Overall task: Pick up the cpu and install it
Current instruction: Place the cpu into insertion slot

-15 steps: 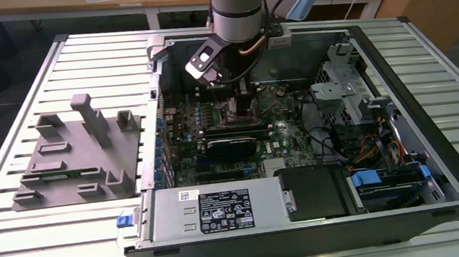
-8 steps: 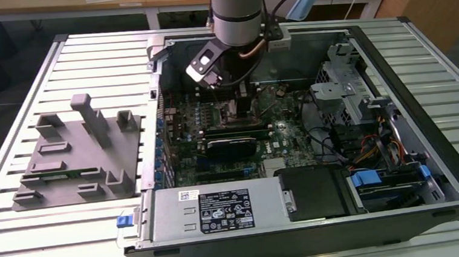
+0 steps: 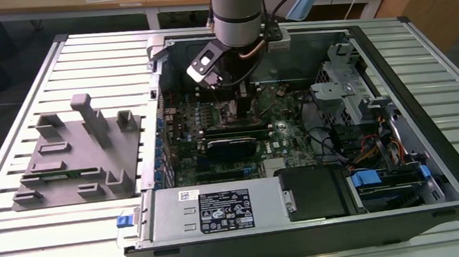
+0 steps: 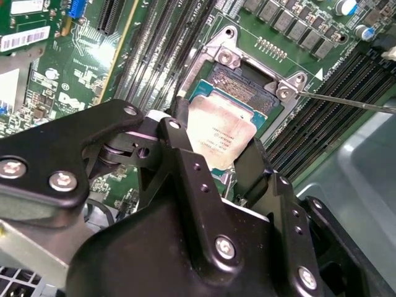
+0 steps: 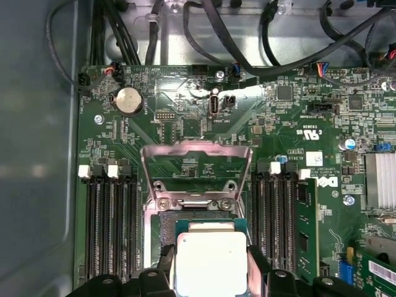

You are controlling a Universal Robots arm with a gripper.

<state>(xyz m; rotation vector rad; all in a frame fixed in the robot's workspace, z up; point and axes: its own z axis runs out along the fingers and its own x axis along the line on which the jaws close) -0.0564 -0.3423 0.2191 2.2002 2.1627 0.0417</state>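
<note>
1. Exterior view: reached with the silver robot arm (image 3: 238, 13) down into the open black computer case (image 3: 302, 238) on the white slatted table (image 3: 27, 239), above the green motherboard (image 3: 237, 122). Left the grey moulded holder (image 3: 74, 157) well apart, on the exterior view's left. Risked a snag on case walls or cables in such tight quarters.
2. Second wrist view: clamped the black 2-fingered gripper (image 4: 216, 145) on the small flat square cpu with a silver-white metal top (image 4: 223, 133), 1 finger against each of 2 opposite edges. Held the cpu over the black-framed square socket (image 4: 241, 83); could not tell whether seated. Risked bent contacts if pressed down skewed or off-centre.
3. First wrist view: showed the cpu (image 5: 209, 263) between the gripper (image 5: 210, 281) fingers, near the raised silver metal load frame (image 5: 197, 154). Risked a slip from so thin an edge grip, dropping the cpu onto the socket, or a knock against the frame's hinge.
</note>
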